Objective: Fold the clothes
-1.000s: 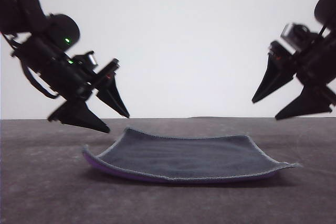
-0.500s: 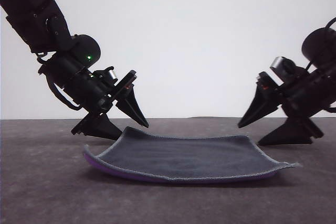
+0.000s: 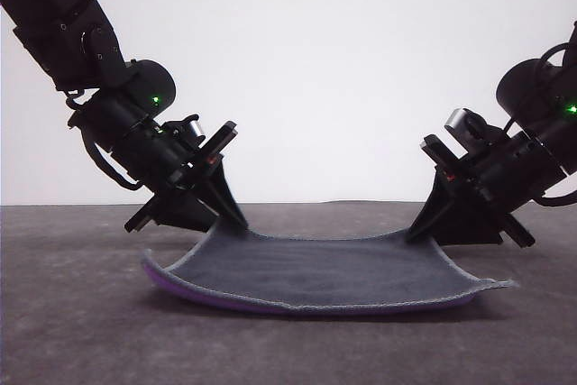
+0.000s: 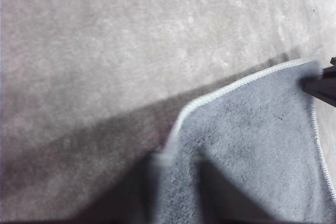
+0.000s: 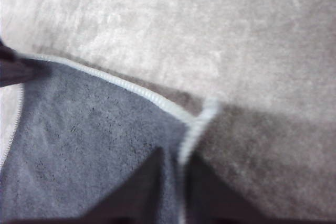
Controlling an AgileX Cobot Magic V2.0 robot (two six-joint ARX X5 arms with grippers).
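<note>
The clothes, a single small square cloth (image 3: 325,270), lie dark grey face up on the table, with a bright purple underside showing along the near left edge. My left gripper (image 3: 227,221) is shut on the cloth's far left corner, which curls up to its tips. My right gripper (image 3: 422,230) is shut on the far right corner. In the left wrist view the light grey stitched edge (image 4: 231,88) runs into the left gripper (image 4: 176,184). In the right wrist view the cloth (image 5: 89,145) bends up at its corner inside the right gripper (image 5: 176,182).
A grey, faintly mottled table (image 3: 72,331) stretches around the cloth on all sides. A plain white wall stands behind it. The cloth's near right corner (image 3: 500,284) lifts a little off the surface.
Both arms have come down and inward from above the table. Their open fingers have closed onto the cloth's two far corners, and the cloth's back edge now sags between them.
</note>
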